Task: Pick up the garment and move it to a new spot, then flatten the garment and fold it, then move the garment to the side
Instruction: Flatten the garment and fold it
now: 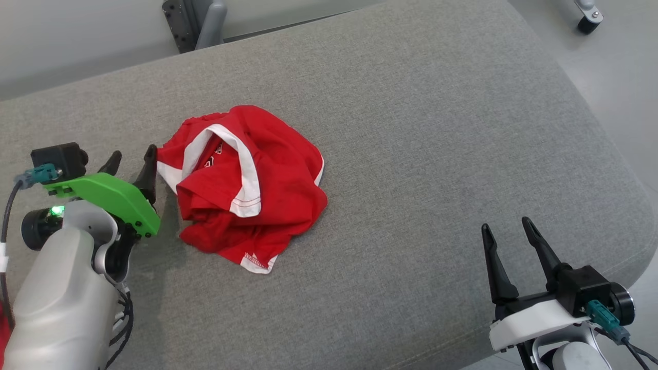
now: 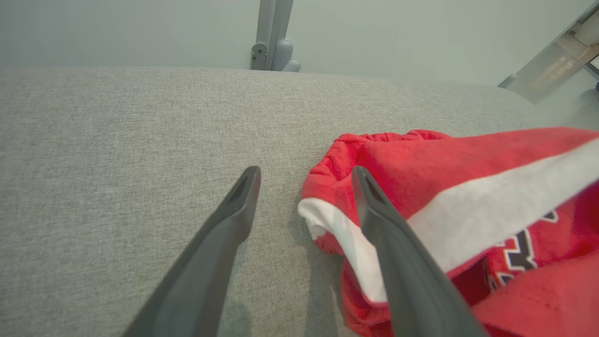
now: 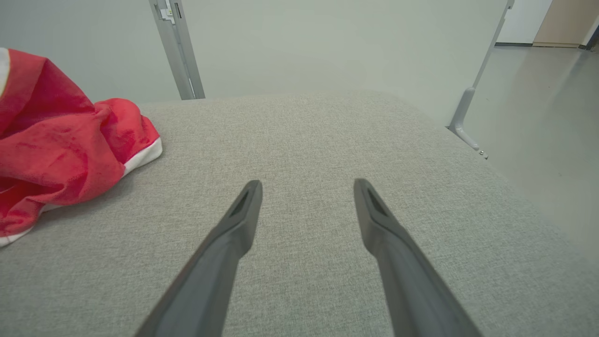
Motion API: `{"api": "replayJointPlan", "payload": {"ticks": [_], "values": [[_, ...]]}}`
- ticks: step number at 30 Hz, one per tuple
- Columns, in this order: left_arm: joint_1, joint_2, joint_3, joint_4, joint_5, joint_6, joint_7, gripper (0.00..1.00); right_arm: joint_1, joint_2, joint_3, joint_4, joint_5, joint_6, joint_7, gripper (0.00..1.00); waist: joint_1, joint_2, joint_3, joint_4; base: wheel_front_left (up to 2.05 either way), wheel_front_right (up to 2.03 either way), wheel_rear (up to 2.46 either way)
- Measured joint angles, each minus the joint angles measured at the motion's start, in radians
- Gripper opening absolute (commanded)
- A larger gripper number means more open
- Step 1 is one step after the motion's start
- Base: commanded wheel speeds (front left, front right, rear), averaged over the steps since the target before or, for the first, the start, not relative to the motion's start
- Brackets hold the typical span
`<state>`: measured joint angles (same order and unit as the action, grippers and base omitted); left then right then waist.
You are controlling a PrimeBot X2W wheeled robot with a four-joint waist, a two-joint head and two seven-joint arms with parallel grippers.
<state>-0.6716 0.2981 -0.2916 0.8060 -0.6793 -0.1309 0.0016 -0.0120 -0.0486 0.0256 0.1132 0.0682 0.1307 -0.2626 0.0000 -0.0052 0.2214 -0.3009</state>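
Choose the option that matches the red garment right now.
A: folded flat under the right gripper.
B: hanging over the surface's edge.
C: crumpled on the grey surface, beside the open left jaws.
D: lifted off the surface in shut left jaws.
C: the red garment lies bunched on the grey surface, its edge beside the left gripper, whose jaws stand open.

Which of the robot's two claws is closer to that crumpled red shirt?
Left. The left gripper sits open right at the edge of the red garment. The right gripper, also open, hangs well away on the garment's other side, over bare grey cushion.
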Motion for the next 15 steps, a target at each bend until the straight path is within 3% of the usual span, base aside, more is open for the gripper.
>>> {"api": "replayJointPlan", "payload": {"ticks": [5, 15], "values": [[-0.006, 0.000, -0.054, -0.006, -0.057, 0.000, 0.065, 1.00, -0.001, 0.000, -0.001, 0.006, 0.004, 0.000, 0.000, 1.00, 0.0000, 0.0000, 0.005, 0.003, 0.00, 0.00, 0.00], [-0.028, 0.010, -0.081, 0.063, -0.060, 0.000, 0.063, 1.00, -0.015, 0.000, 0.004, 0.011, 0.008, 0.000, 0.000, 1.00, 0.0000, 0.0000, 0.008, -0.001, 0.00, 0.00, 0.00]]}}
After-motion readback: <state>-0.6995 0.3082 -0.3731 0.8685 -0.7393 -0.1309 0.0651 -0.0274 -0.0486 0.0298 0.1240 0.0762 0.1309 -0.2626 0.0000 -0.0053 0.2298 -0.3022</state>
